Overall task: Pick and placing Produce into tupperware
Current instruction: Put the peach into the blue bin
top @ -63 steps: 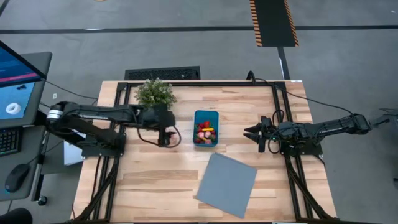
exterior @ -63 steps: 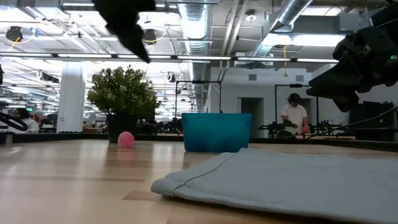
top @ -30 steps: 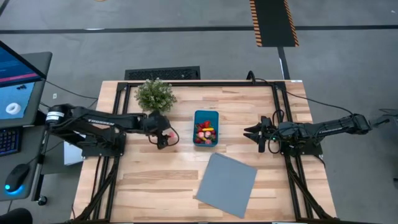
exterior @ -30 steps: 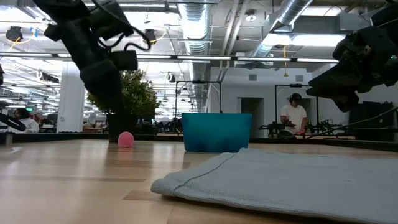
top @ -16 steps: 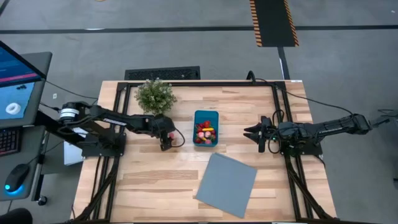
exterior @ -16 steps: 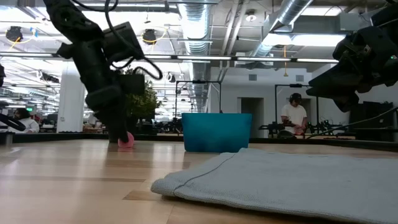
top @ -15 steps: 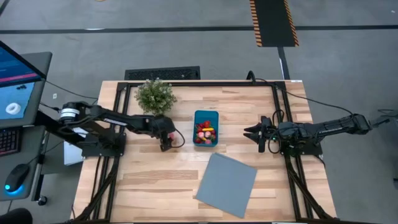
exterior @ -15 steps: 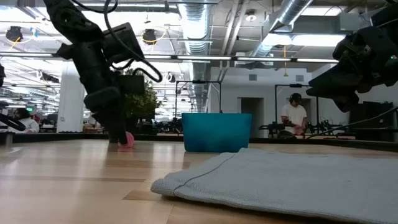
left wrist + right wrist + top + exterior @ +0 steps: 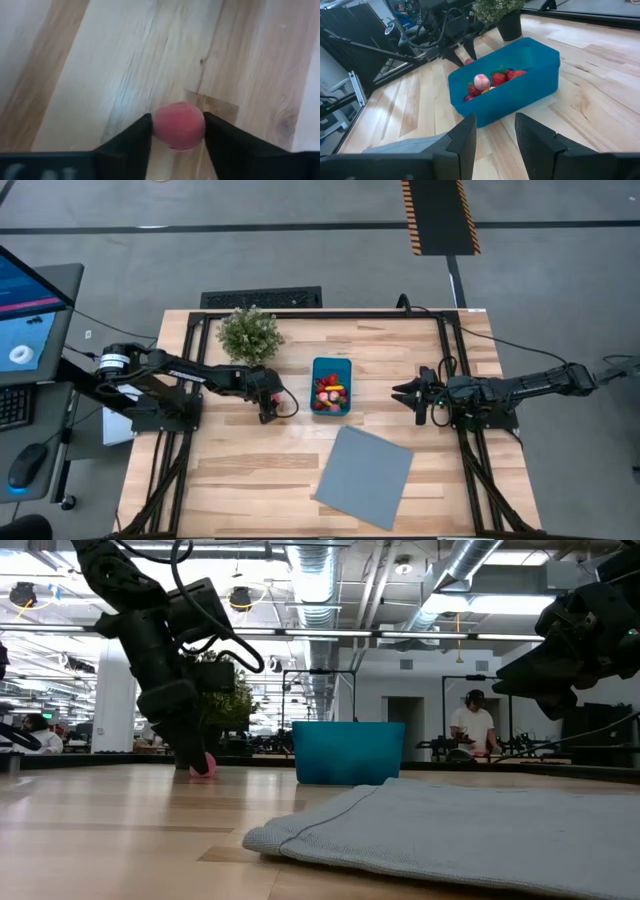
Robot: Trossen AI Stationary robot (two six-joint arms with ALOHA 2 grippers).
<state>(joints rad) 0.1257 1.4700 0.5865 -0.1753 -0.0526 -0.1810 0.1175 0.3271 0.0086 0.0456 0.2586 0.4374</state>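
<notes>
Your left gripper's fingers (image 9: 135, 142) stand on either side of the pink round piece (image 9: 178, 125), and in the left wrist view both inner faces look to be touching it, with the piece sitting on the wooden table (image 9: 125, 60). So the left gripper (image 9: 266, 413) is part closed around that piece, down at the tabletop, just to the left of the tupperware (image 9: 331, 386) and near the potted plant (image 9: 249, 330). In the low view you see the same gripper (image 9: 198, 766) reaching down to the pink piece (image 9: 205, 767) at the table surface, with the tub (image 9: 349, 751) to its right.

The pink piece is round, so it has no long axis you can read. The tupperware's long axis runs from the table's far edge toward its near edge in the high view, open side up. Inside it lie red strawberry-like pieces (image 9: 498, 78), more pink round ones (image 9: 481, 81) and something yellow, too small to make out further.

No writing is readable on the tub or the produce.

Toward the near edge, right of the tub, the grey-blue sheet (image 9: 365, 475) lies flat, turned at an angle.

Your right gripper (image 9: 411, 394) waits well to the right of the tub, pointing toward it, its fingers (image 9: 532, 137) parted with nothing between them.
</notes>
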